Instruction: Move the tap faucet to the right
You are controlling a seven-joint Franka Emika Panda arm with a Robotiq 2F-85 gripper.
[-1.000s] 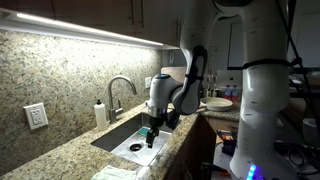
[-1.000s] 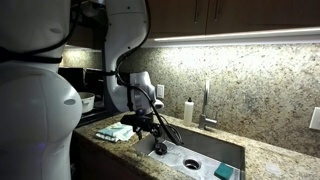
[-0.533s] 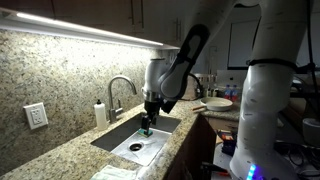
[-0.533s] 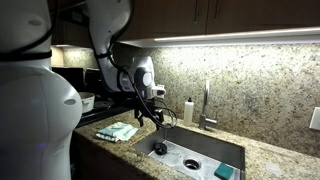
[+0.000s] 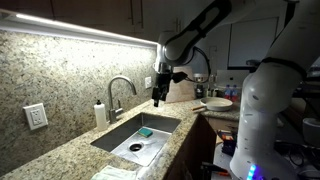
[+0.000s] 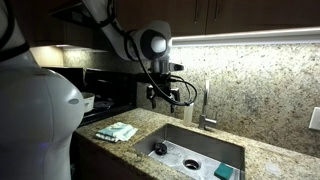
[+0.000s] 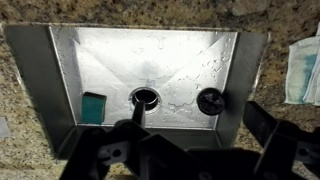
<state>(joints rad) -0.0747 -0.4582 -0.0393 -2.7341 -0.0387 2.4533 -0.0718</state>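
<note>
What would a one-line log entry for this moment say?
tool: open, empty | position: above sink, apart from tap faucet | contact: none

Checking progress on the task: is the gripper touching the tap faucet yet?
No, in an exterior view the gripper hangs in the air above the sink, clear of the tap faucet.

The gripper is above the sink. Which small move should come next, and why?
Probably carry the gripper across toward the tap faucet. It hangs over the sink at about spout height, clearly apart from the spout, with its jaws open and empty, so it cannot push the spout from there.
</note>
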